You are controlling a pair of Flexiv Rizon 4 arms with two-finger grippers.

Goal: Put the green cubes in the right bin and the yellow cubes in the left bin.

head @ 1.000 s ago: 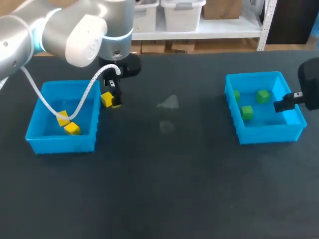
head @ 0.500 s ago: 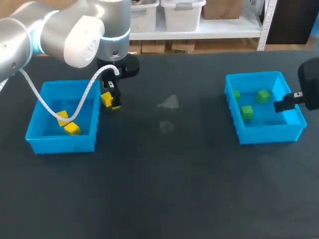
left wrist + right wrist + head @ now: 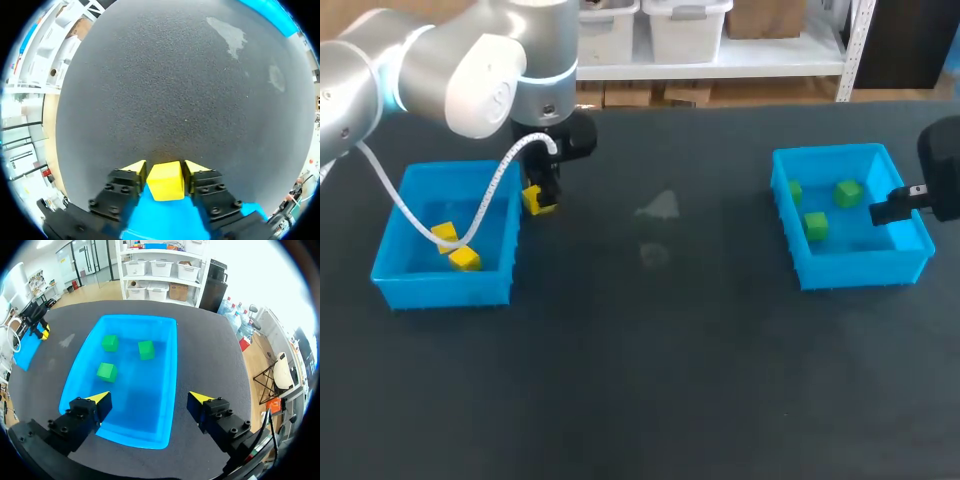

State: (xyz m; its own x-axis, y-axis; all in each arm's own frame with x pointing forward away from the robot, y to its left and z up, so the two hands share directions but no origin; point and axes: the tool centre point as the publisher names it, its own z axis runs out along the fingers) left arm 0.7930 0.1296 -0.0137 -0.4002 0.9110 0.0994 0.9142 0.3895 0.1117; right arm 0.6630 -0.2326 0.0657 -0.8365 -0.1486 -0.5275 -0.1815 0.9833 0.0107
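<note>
Cubes: yellow (image 3: 465, 258) in left bin (image 3: 440, 288), green (image 3: 815, 226) right bin (image 3: 865, 268).

A dark table (image 3: 650, 380) carries the left bin (image 3: 440, 288) and the right bin (image 3: 865, 268), well apart.

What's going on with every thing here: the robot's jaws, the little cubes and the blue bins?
Left blue plastic bin: holds two yellow cubes.
Right blue plastic bin: holds three green cubes.
Left arm's jaws: closing on a third yellow cube, near the left bin's edge.
Right arm's jaws: open, empty, over the right bin.
</note>
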